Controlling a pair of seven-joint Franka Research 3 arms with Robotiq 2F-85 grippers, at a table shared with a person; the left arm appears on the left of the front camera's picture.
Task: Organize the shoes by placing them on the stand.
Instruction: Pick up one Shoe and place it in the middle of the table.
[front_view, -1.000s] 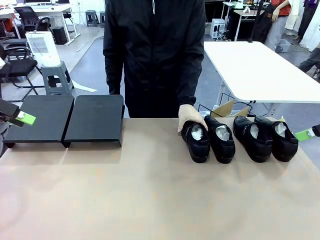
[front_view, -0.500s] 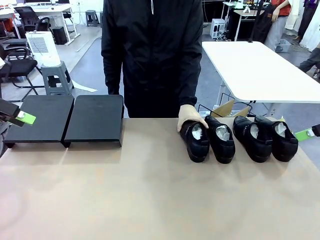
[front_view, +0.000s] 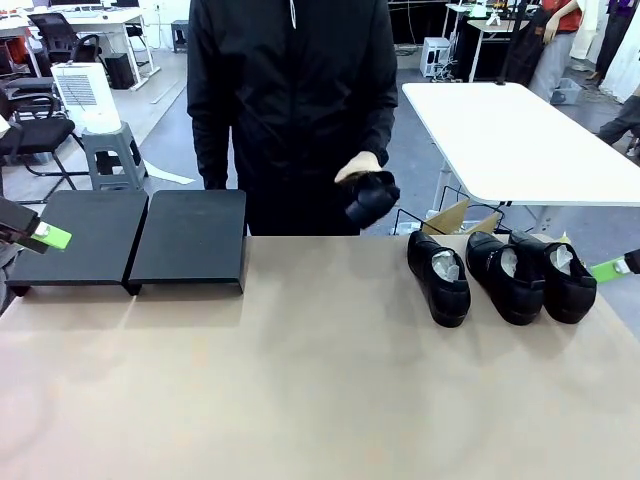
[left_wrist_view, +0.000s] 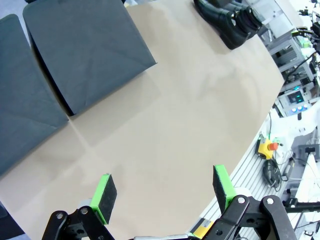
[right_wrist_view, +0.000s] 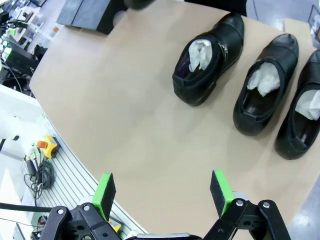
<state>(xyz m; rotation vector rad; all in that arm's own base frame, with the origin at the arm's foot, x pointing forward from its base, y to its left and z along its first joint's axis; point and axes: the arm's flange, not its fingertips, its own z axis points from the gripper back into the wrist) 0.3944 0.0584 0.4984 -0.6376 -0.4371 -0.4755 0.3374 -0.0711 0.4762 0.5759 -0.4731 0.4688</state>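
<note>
1. A person's hand (front_view: 357, 168) holds one glossy black leather dress shoe (front_view: 374, 198) in the air above the far edge of the tan tabletop (front_view: 320, 380).
2. Three other paper-stuffed black shoes (front_view: 510, 285) stand side by side on the tabletop's right, well apart from the low matte-black stand (front_view: 190, 240) at far left.
3. The left gripper (left_wrist_view: 164, 192) and the right gripper (right_wrist_view: 162, 192) both hover with jaws wide apart.

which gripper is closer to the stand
Left. The left gripper hangs open over the stand's left section. The right gripper is far off on the other side, beyond the three shoes set down there.
</note>
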